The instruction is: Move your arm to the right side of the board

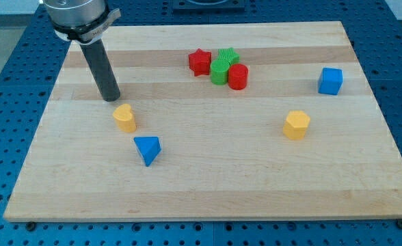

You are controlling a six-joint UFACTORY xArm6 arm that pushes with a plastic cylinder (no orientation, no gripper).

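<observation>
My tip rests on the wooden board at the view's upper left. It stands just above and left of the yellow heart block, apart from it. A blue triangle block lies below the heart. Near the top middle sits a tight cluster: a red star block, a green star block, a green cylinder block and a red cylinder block. A blue cube is at the right. A yellow hexagon block lies lower right of centre.
The board's right edge runs just past the blue cube. A blue perforated table surrounds the board on all sides.
</observation>
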